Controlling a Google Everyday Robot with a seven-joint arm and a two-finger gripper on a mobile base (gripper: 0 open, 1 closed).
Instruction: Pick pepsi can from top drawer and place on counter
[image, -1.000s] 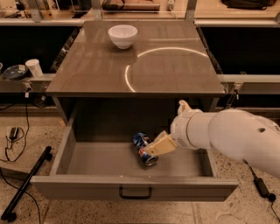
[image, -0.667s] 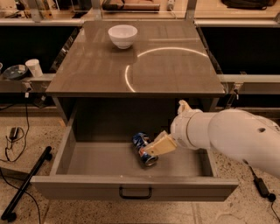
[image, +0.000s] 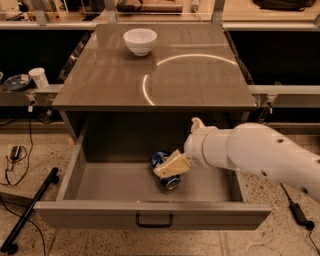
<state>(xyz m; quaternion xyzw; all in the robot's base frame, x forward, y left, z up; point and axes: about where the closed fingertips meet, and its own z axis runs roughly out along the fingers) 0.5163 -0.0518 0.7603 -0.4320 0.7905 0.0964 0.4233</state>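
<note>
The pepsi can (image: 159, 159) lies on its side on the floor of the open top drawer (image: 107, 182), about mid-width, with a silver end facing the front. My gripper (image: 170, 170) reaches in from the right on the white arm (image: 250, 152) and sits right on top of the can, hiding its middle. The glossy grey-brown counter (image: 195, 80) lies above the drawer. The drawer's small dark handle (image: 154, 220) shows on the front panel.
A white bowl (image: 140, 40) stands at the back left of the counter. A pale cup (image: 38, 77) and a dish sit on the narrow ledge at the left. A black pole (image: 30, 212) and cables lie on the floor at the left.
</note>
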